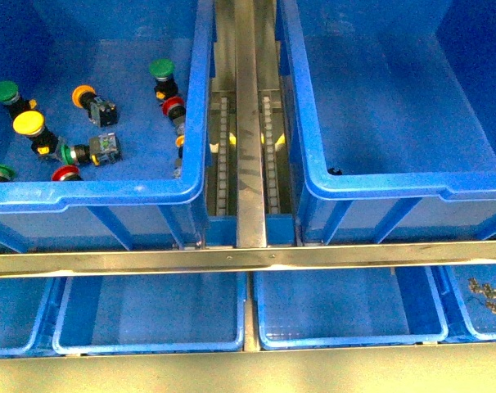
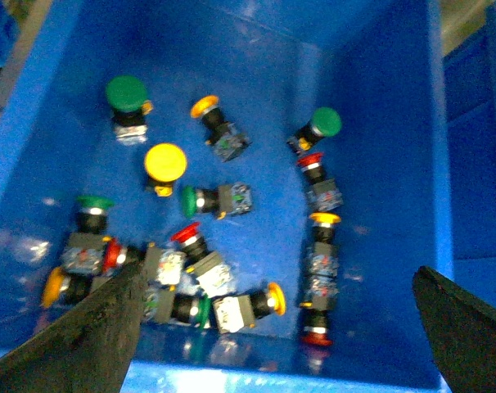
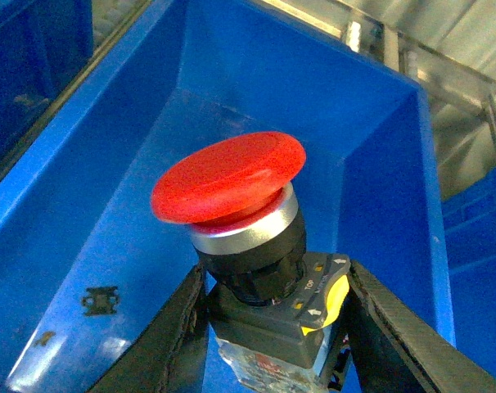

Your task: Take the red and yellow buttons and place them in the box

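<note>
My right gripper (image 3: 272,327) is shut on the black body of a red button (image 3: 232,176), cap up, held above the floor of the empty box (image 3: 92,205). In the front view the box (image 1: 309,155) stands at the right and neither arm shows. My left gripper (image 2: 277,327) hangs open over the left bin (image 2: 379,123), nothing between its fingers (image 2: 92,336). Several buttons lie there: a yellow one (image 2: 165,161), an orange one (image 2: 205,106), red ones (image 2: 185,234) and green ones (image 2: 127,92). From the front I see a yellow cap (image 1: 29,123) and a red cap (image 1: 173,106).
A metal conveyor rail (image 1: 250,123) runs between the two big bins, and a metal bar (image 1: 248,258) crosses in front. Shallow blue trays (image 1: 150,311) sit below; the far right one holds small metal parts (image 1: 487,295). A small black scrap (image 3: 99,299) lies on the box floor.
</note>
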Tool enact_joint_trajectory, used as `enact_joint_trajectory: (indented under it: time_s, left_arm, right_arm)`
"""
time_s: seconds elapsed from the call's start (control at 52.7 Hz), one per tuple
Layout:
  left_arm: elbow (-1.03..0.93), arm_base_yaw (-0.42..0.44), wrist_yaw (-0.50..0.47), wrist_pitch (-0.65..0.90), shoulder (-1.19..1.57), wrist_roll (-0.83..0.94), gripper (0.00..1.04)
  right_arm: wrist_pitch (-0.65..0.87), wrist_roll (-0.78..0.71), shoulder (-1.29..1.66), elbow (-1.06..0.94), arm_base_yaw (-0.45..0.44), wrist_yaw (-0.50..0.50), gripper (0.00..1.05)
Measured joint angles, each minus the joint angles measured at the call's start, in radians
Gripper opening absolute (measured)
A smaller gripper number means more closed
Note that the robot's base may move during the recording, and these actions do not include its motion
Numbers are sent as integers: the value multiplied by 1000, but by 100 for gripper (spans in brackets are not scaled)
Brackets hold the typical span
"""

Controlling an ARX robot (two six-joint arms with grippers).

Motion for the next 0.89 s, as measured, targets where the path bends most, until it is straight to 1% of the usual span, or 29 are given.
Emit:
enact_joint_trajectory:
  time_s: [0.019,0.057,0.076,0.095,0.133,0.19,0.209,0.228,0.304,0.323,0.38,0.399,0.437,0.456,0.569,0.702,0.74,0.778,0.892]
  left_arm:
    - [-15,12,-8,16,-3,10,97]
    - [-62,24,-32,130,-3,53,92]
    - [-100,30,-43,228,-4,80,88]
    - [-159,37,-52,369,-4,115,83]
    - [-252,37,-66,562,-18,156,74]
    - [-309,28,-74,670,-37,176,67]
    - [-338,21,-77,721,-53,188,62]
    - [-353,17,-83,739,-66,193,58]
    - [-399,1,-113,754,-128,208,44]
    - [-404,-1,-114,754,-135,209,42]
    - [-435,-19,-126,751,-174,214,31]
    - [-440,-23,-127,749,-180,215,30]
    - [-460,-33,-134,741,-202,217,23]
    - [-465,-35,-135,739,-208,217,21]
    - [-507,-60,-156,710,-276,219,2]
    - [-549,-85,-182,659,-366,224,3]
    - [-559,-115,-232,642,-394,224,3]
    - [-566,-136,-250,629,-415,224,3]
    - [-585,-165,-253,591,-473,224,3]
  right_arm:
    - [-14,6,-12,-2,-1,0,40]
    - [-36,10,-31,-7,-2,0,40]
    - [-50,12,-43,-11,-2,-1,40]
    - [-74,18,-61,-18,-3,0,40]
    - [-101,23,-84,-26,-4,0,40]
    - [-127,33,-106,-34,-6,6,40]
    - [-138,37,-116,-39,-5,3,40]
    - [-145,40,-124,-41,-5,-1,40]
    - [-171,46,-157,-50,1,-7,40]
    - [-173,47,-160,-50,1,-7,40]
    - [-178,51,-174,-59,-1,0,40]
    - [-180,53,-177,-60,-2,2,40]
    - [-191,58,-183,-66,-4,8,40]
    - [-193,58,-185,-66,-4,8,40]
    - [-201,65,-203,-77,-5,14,40]
    - [-209,72,-215,-80,-8,15,40]
    - [-211,74,-216,-80,-10,14,40]
    - [-212,76,-216,-80,-11,14,40]
    - [-212,83,-216,-80,-17,13,40]
